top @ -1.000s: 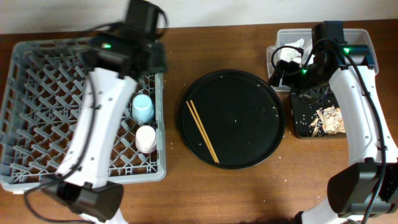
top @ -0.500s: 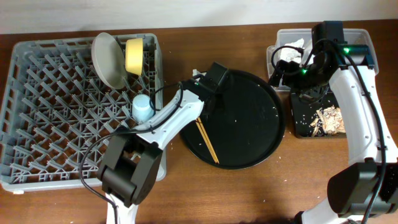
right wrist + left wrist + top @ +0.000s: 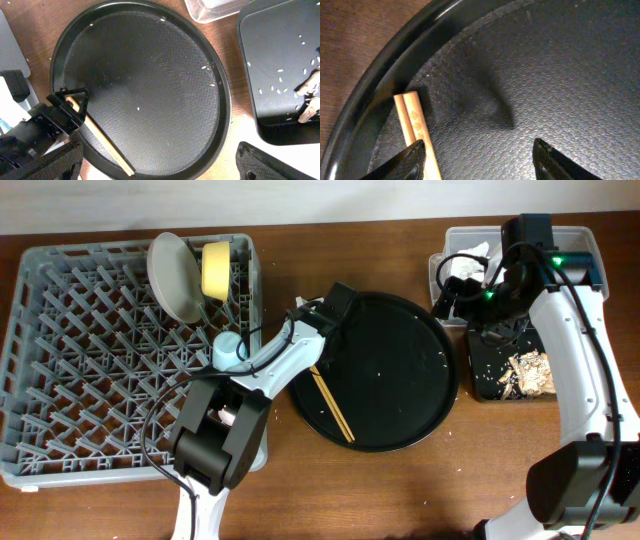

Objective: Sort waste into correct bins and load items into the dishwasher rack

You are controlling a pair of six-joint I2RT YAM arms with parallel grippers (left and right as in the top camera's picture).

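Your left gripper [image 3: 477, 150] hangs open and empty just inside the rim of the round black tray [image 3: 545, 75], where the wooden chopsticks [image 3: 412, 125] lie beside one finger, seemingly lined up to pinch them for the dishwasher rack [image 3: 90, 380].

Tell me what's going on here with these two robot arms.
The left end effector is open, low over one end of the wooden chopsticks on the round black tray, not gripping them. The plate, yellow bowl and blue cup are in the dishwasher rack. The right end effector hovers open and empty; the napkin lies in the clear tub, food scraps in the shallow black tray.
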